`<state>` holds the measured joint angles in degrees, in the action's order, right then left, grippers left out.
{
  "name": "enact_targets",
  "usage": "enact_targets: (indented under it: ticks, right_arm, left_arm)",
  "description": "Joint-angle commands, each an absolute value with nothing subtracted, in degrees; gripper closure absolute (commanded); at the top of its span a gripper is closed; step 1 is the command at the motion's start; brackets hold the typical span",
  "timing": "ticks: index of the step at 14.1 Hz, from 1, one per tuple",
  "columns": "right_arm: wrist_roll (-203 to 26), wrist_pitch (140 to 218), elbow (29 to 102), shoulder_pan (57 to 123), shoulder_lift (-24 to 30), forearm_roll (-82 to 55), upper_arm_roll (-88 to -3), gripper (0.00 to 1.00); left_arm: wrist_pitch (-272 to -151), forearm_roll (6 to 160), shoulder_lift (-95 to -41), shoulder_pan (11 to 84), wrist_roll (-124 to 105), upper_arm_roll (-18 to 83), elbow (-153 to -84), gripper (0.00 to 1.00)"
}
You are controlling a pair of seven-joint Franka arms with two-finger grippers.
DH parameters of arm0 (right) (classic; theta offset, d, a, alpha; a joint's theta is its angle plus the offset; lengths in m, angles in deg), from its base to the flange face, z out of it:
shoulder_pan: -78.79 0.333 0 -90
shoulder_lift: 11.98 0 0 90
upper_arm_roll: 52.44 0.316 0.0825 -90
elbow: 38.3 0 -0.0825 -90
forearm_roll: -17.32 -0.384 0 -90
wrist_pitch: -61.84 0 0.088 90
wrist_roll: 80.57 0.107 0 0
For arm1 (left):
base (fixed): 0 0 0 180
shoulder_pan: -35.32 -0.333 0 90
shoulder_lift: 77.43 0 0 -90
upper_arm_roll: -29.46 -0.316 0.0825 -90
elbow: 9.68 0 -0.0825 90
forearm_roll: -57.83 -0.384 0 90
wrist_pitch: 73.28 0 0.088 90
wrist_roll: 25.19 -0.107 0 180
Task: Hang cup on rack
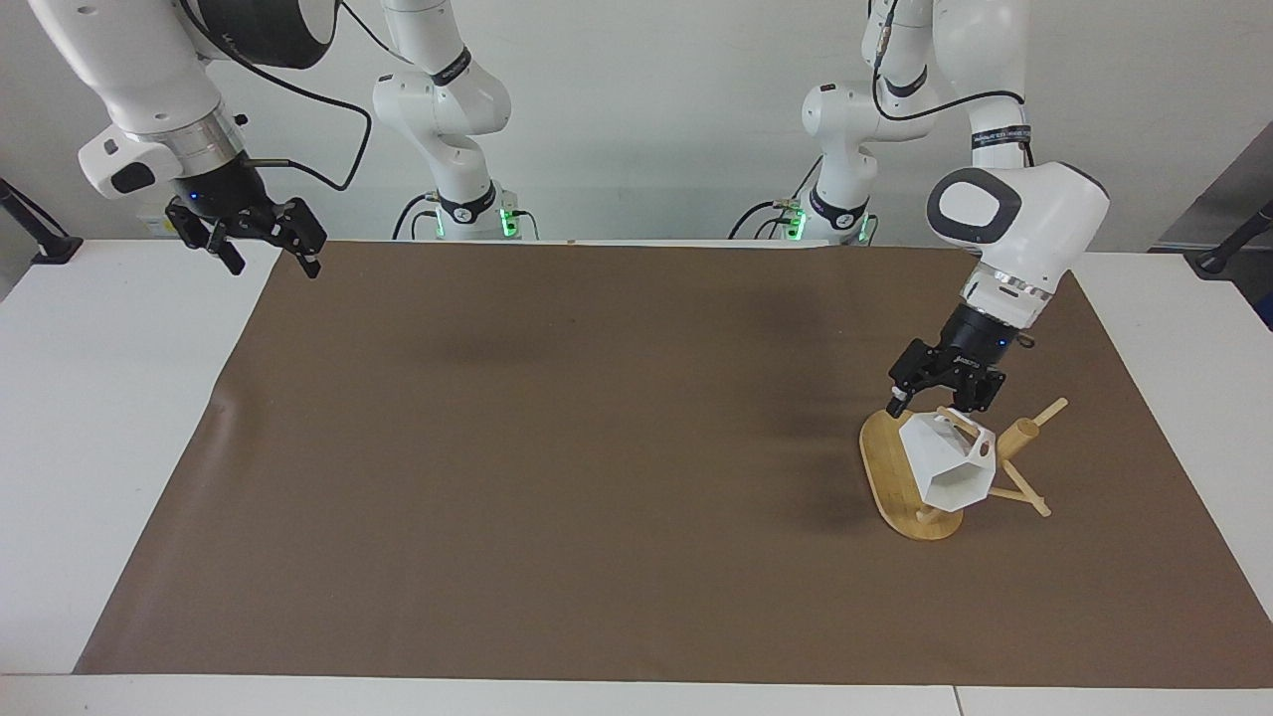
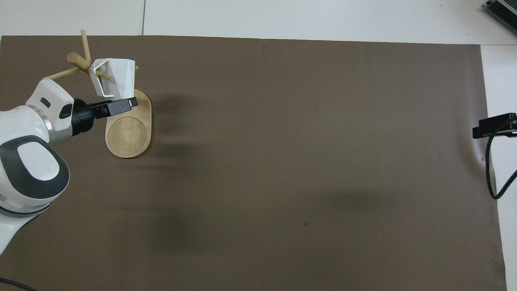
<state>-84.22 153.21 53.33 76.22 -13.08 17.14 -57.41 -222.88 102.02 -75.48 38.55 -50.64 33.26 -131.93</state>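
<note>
At the left arm's end of the table, the white faceted cup (image 1: 950,464) hangs by its handle on a peg of the bamboo mug tree (image 1: 910,487)
The left gripper (image 1: 941,396) sits just above the cup with its fingers spread and released; to finish well it should lift straight up and clear, so no finger catches the handle or rocks the rack. The right gripper (image 1: 261,239) waits with fingers apart over the brown mat's (image 1: 557,477) edge

Two white Franka arms with grey joint caps, black cables and black pincers.
</note>
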Motion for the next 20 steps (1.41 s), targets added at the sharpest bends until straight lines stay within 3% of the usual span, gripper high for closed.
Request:
enact_targets:
  ticks: [1,5,10,14,20]
  right_arm:
    - [-83.65,153.69,54.16,76.06,-14.00,17.58,-57.10,0.00]
    - [-83.65,153.69,54.16,76.06,-14.00,17.58,-57.10,0.00]
    - [-83.65,153.69,54.16,76.06,-14.00,17.58,-57.10,0.00]
    - [-83.65,153.69,54.16,76.06,-14.00,17.58,-57.10,0.00]
    - [-83.65,153.69,54.16,76.06,-14.00,17.58,-57.10,0.00]
  left_arm:
    - [-221.38,99.42,-75.14,37.87,-50.50,33.24,-130.62,0.00]
    - [-213.58,91.17,-76.72,34.63,-50.33,32.53,-127.72,0.00]
    - [-196.37,73.68,-82.43,30.76,-48.41,32.36,-121.84,0.00]
    - [-180.11,61.90,-83.05,31.80,-37.53,32.97,-112.27,0.00]
    - [-162.16,57.40,-82.00,32.86,-31.44,36.74,-98.99,0.00]
